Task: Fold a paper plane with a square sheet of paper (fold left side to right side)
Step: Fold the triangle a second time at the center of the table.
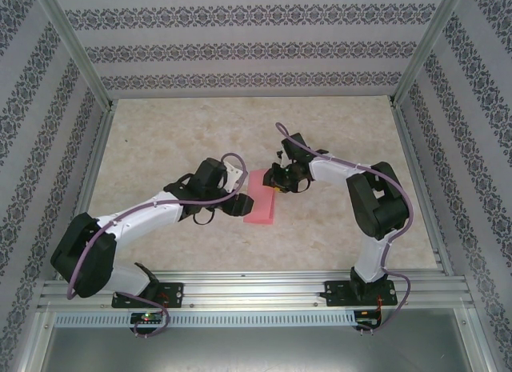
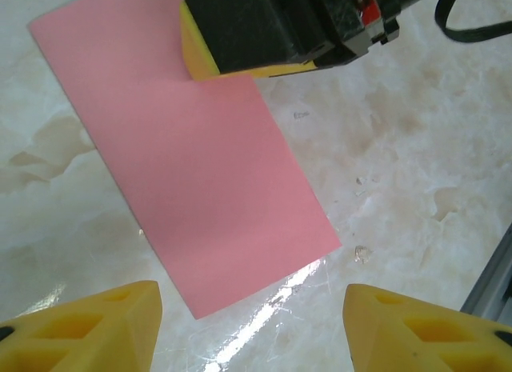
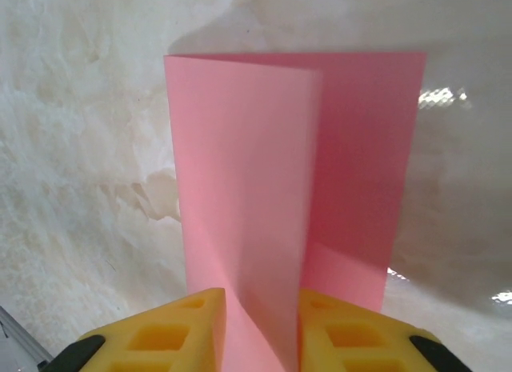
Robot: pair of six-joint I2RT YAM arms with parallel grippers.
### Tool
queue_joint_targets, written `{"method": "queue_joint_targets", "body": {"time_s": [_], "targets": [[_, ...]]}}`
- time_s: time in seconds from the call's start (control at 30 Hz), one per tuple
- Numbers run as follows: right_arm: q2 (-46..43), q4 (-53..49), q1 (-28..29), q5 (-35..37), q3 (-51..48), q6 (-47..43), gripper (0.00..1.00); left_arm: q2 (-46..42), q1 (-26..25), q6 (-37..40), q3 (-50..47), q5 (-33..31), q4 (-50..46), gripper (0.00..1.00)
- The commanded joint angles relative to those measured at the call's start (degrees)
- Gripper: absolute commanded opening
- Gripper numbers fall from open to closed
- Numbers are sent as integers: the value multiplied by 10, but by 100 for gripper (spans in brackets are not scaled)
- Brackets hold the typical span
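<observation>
Our right hand [image 3: 258, 328] is closing on the raised flap of the square sheet of paper [image 3: 240, 188] just ahead; our left hand [image 2: 252, 316] hovers apart beside it. First fold unpressed, we judge; the rest remains.

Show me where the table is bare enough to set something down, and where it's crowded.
Bare: the far half of the table, from the pink paper to the back wall, and the near strip between the arm bases. Crowded: the centre, where the left claw and right claw meet at the paper, and under the left arm.
</observation>
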Motion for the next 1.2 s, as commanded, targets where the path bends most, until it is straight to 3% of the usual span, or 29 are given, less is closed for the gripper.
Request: {"method": "queue_joint_targets", "body": {"time_s": [0.0, 0.67, 1.17], "targets": [[-17, -22, -7, -10, 23, 1, 27, -3, -21, 26, 3, -25, -9, 63], [-3, -44, -6, -23, 45, 8, 16, 139, -131, 58, 110, -80, -55, 65], [1, -51, -7, -26, 49, 5, 12, 242, -191, 69, 219, -225, -157, 68]]}}
